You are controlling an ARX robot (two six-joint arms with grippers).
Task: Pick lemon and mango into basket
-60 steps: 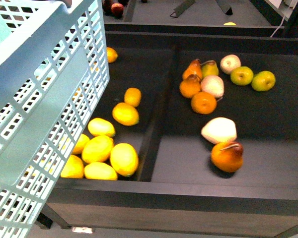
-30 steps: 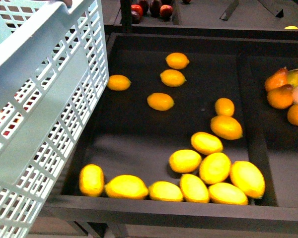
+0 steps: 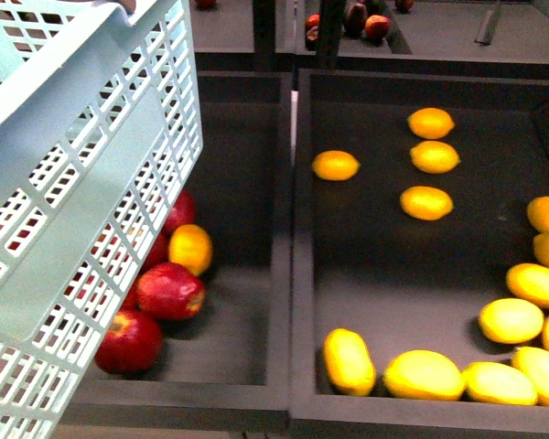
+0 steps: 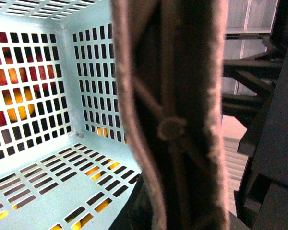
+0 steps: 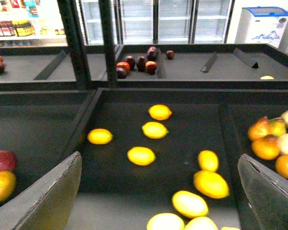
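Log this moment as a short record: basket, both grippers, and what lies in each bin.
basket: raised, tilted, at the front view's left; no fruit seen inside
left gripper: jaws not distinguishable; brown handle fills its view
right gripper: jaws open, empty, facing the right bin
left bin: red apples, one yellow-orange fruit
right bin: lemons scattered, more clustered at the near edge

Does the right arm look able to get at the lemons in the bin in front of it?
Probably yes: the right gripper is open and faces the lemons, with nothing between them; the basket hangs off to the left side.
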